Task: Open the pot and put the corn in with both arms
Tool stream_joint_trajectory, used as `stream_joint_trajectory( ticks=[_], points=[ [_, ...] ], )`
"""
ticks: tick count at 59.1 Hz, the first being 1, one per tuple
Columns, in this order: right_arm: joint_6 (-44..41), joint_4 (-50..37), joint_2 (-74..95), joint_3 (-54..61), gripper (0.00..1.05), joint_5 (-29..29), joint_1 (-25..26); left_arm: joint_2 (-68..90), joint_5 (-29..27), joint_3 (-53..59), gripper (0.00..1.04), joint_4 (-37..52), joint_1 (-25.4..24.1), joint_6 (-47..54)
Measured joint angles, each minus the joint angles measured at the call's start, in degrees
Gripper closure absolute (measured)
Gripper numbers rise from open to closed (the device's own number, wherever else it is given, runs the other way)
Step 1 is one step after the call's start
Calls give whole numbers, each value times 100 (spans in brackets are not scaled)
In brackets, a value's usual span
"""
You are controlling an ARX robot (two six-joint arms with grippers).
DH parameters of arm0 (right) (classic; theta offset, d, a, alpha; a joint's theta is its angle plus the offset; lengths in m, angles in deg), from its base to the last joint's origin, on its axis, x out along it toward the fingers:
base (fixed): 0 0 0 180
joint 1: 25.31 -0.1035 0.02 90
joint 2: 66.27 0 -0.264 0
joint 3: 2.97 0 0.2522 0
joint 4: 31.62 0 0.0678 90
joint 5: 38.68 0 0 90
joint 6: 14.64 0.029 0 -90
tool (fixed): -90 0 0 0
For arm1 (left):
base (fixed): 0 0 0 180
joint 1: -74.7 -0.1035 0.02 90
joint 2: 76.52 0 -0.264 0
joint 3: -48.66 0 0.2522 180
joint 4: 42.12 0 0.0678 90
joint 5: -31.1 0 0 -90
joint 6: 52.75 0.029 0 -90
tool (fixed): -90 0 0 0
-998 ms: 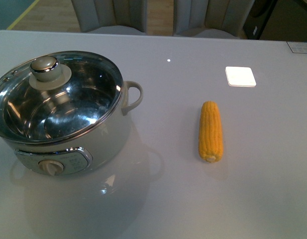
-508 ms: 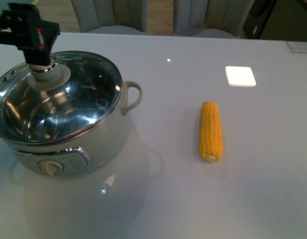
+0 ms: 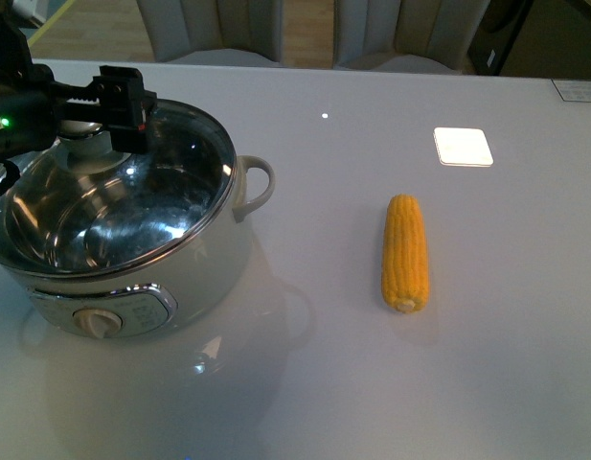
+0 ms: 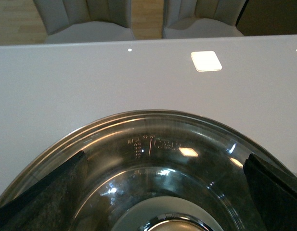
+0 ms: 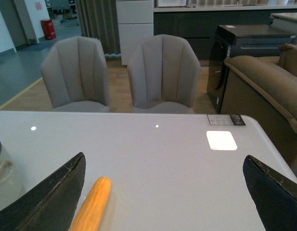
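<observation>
- The white table [image 3: 314, 402] is carrying everything.
- The pot [image 3: 214, 264] is sitting on the table's left part, with its glass lid [image 3: 151, 196] lying closed on top.
- The left gripper [image 3: 108, 110] is hanging at the lid's knob [image 4: 174, 225], its fingers [image 4: 42, 192] spreading wide to either side and gripping nothing.
- The right gripper [image 5: 163, 159] is hanging above the table, spread and empty.
- The corn [image 3: 406, 252] is lying flat on the table, right of the pot and well apart from it.

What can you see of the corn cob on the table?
The corn is a yellow husked cob with straight rows of kernels, lying flat on the pale grey table, lengthwise away from the robot, its paler cut end nearest. It lies apart from the pot, to its right. Nothing touches it but the table.
</observation>
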Motion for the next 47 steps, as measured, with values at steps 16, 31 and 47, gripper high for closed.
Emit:
stream_joint_trajectory(
  ticks=[16, 31, 47],
  points=[
    [0, 0, 0, 0, 9, 0, 0, 247, -72, -39, 7, 50, 61, -79],
    [0, 0, 0, 0, 9, 0, 0, 260, -190, -26, 7, 83, 79, -162],
    [0, 0, 0, 0, 9, 0, 0, 260, -428, 37, 26, 168, 136, -162]
  ],
)
